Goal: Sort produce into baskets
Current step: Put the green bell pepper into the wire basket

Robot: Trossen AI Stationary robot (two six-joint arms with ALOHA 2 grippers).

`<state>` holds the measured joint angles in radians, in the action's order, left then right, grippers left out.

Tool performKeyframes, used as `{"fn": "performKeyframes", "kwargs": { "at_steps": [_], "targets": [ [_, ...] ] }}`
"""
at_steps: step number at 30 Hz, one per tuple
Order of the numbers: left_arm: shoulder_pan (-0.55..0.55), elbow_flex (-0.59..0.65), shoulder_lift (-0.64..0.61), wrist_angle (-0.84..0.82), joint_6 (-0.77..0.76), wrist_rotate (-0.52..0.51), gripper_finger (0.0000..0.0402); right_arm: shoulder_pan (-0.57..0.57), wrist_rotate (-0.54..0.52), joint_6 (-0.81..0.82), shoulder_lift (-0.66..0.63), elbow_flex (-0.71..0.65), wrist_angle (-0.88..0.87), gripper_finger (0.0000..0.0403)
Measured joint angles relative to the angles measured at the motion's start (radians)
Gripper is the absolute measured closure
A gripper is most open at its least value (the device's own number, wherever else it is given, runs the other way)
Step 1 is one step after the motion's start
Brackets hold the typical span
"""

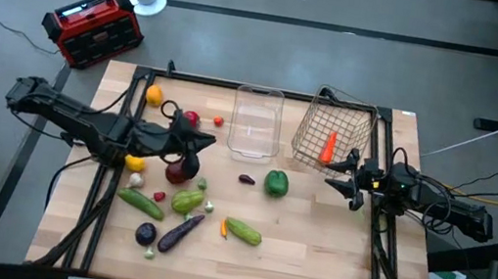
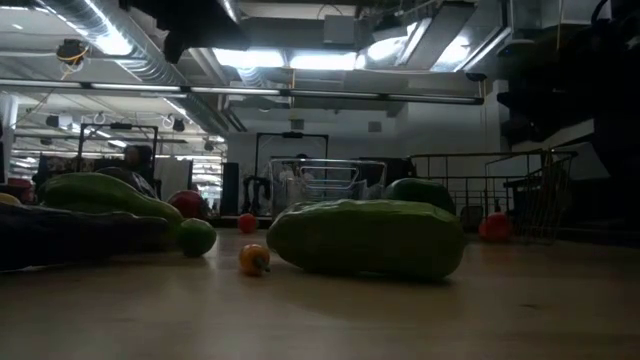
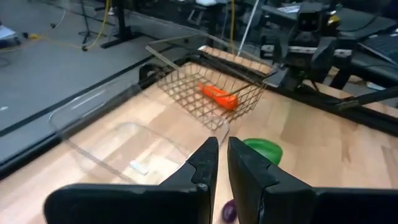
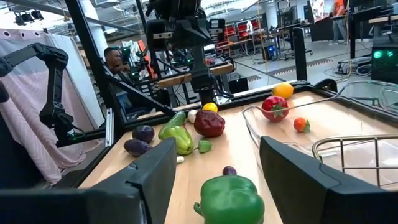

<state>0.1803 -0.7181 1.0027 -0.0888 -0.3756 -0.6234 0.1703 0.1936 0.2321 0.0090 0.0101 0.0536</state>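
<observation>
While the left gripper (image 1: 197, 144) sits closed and empty high above the table, the right gripper (image 1: 349, 182), half-open, waits beside the wire basket (image 1: 334, 132).

My pale wooden table (image 1: 310, 258), on it a clear plastic rectangular bin (image 1: 256, 121), a copper wire mesh basket (image 1: 334, 132), a green bell pepper (image 1: 276, 183), two green cucumbers (image 1: 242, 230), a purple eggplant (image 1: 180, 232)
</observation>
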Motion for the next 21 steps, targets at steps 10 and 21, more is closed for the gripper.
{"fn": "performKeyframes", "kwargs": {
  "at_steps": [10,21],
  "targets": [
    [0.003,0.027,-0.022,0.019,-0.021,-0.018,0.0369,0.000,0.000,-0.001,0.000,0.000,0.000,0.0173],
    [0.003,0.027,-0.022,0.018,-0.004,-0.018,0.0369,0.000,0.059,-0.008,0.000,0.000,0.007,0.0084]
  ]
}}
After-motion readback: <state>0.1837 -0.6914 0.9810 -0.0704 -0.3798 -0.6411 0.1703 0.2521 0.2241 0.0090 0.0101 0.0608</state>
